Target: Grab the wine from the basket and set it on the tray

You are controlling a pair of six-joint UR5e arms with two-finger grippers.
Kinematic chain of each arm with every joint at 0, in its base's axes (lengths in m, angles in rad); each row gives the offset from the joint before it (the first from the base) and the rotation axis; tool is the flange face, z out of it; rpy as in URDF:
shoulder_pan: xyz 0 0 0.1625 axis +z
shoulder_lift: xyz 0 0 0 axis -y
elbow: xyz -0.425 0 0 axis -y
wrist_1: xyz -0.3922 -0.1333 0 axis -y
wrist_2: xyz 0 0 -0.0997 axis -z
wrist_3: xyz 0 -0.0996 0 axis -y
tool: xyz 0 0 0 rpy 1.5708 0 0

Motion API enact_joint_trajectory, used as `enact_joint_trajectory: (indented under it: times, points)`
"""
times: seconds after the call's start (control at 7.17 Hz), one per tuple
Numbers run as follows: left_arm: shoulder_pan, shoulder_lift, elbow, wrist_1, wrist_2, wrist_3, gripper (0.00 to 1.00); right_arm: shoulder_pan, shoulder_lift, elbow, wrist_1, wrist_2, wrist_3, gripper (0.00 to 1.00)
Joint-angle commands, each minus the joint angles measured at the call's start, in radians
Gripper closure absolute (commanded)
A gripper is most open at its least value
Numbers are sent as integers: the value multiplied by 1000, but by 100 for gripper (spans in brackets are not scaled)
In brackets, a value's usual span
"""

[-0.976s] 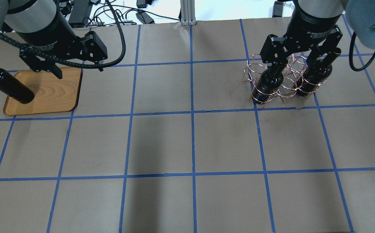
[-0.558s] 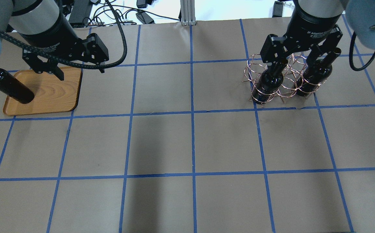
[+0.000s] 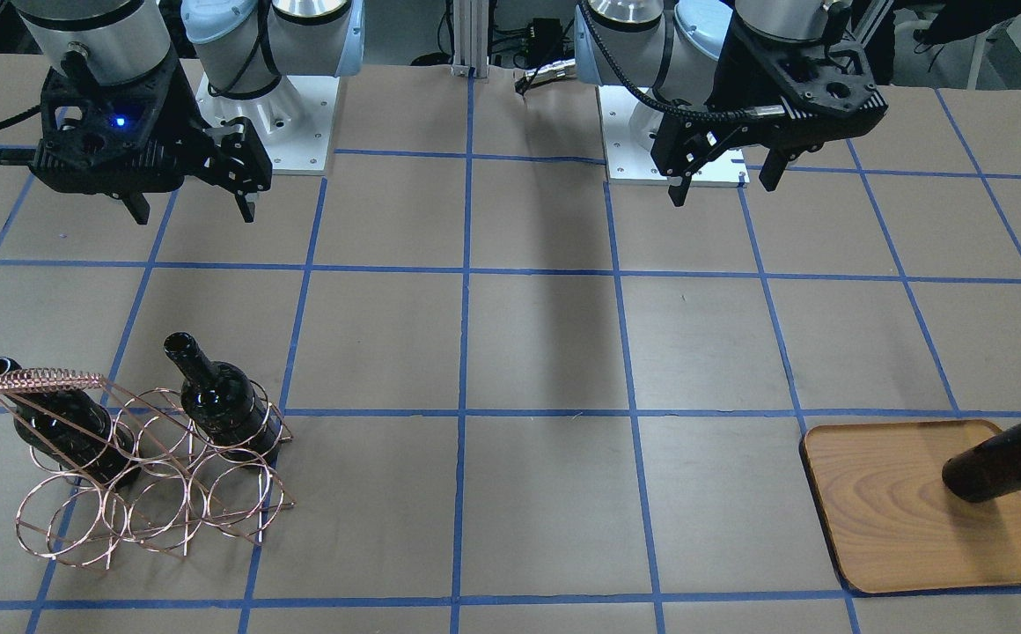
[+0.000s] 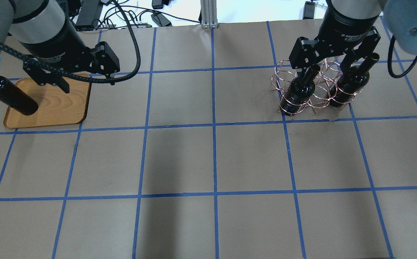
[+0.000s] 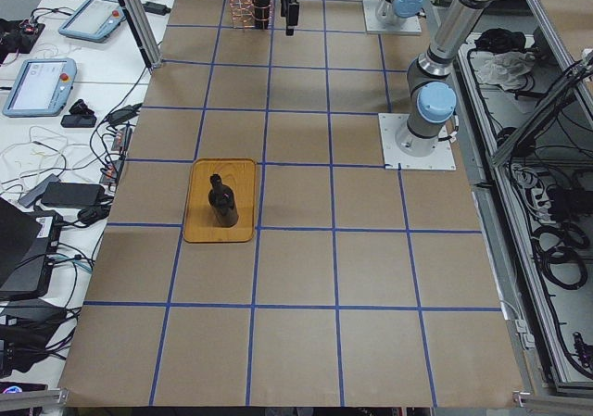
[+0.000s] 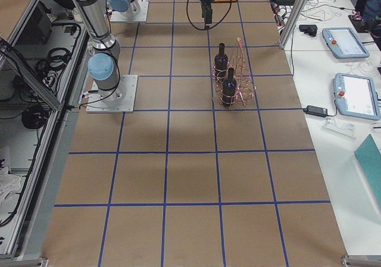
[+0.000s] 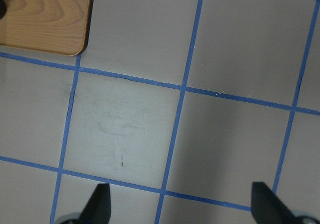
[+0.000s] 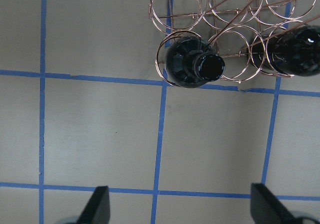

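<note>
A flat table covered in dull brown paper (image 4: 215,158) carries everything here. Blue tape lines (image 4: 214,124) divide its surface into a grid of large squares. Two white square base plates (image 3: 299,132) lie flat on it along the robot's side, one under each arm. Toward the opposite side, at the end on the robot's left, rests a light brown rounded-rectangle wooden tray (image 3: 889,502), one corner just beside a crossing of tape lines. At the end on the robot's right stands a copper-coloured wire basket of round rings (image 3: 136,467), straddling tape lines. Tray and basket are well apart.
</note>
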Motion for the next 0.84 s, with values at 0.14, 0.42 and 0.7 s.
enact_joint_trajectory:
  times: [0.14,0.42,0.7]
  points:
    - [3,-3,0,10,3,2,0,0,2,1,2,1,3,0]
    - [5,-15,-3,9,1,7,0,0,2,1,2,1,1,0]
    - [8,-12,-15,13,6,32,0,0,2,1,0,1,1,0]
